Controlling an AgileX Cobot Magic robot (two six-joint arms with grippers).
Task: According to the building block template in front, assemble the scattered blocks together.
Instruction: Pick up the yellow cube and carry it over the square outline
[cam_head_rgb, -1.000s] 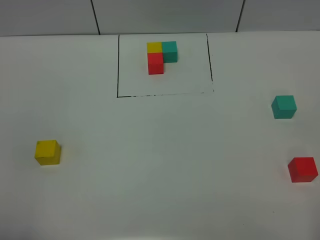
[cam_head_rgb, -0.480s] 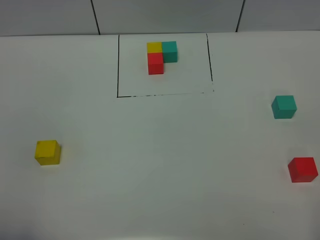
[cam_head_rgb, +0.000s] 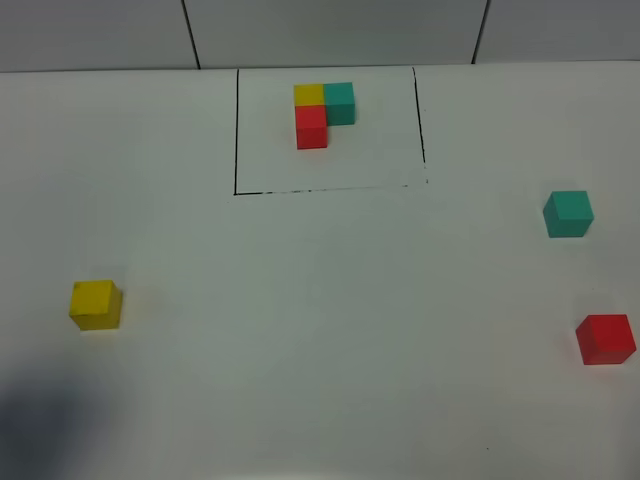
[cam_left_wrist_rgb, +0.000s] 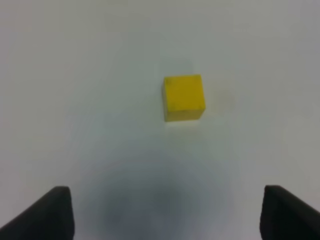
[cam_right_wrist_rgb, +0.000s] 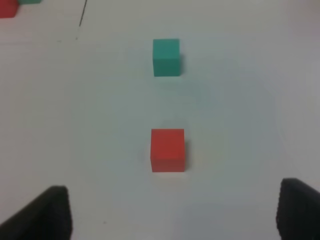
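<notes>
The template (cam_head_rgb: 322, 112) is an L of yellow, teal-green and red cubes inside a black drawn rectangle at the table's far middle. The loose yellow cube (cam_head_rgb: 95, 304) lies at the left. The loose teal-green cube (cam_head_rgb: 568, 213) and red cube (cam_head_rgb: 605, 338) lie at the right. In the left wrist view my left gripper (cam_left_wrist_rgb: 165, 212) is open and empty, with the yellow cube (cam_left_wrist_rgb: 183, 97) ahead of its fingertips. In the right wrist view my right gripper (cam_right_wrist_rgb: 172, 212) is open and empty, with the red cube (cam_right_wrist_rgb: 167, 149) ahead and the teal-green cube (cam_right_wrist_rgb: 166, 57) beyond it. Neither gripper shows in the high view.
The table (cam_head_rgb: 320, 300) is plain white. A grey panelled wall (cam_head_rgb: 330, 30) runs behind its far edge. A dark shadow (cam_head_rgb: 45, 420) lies on the table's near left corner, below the yellow cube.
A dark shadow has spread over the table's near left corner below the yellow cube. The cubes and template have not moved.
</notes>
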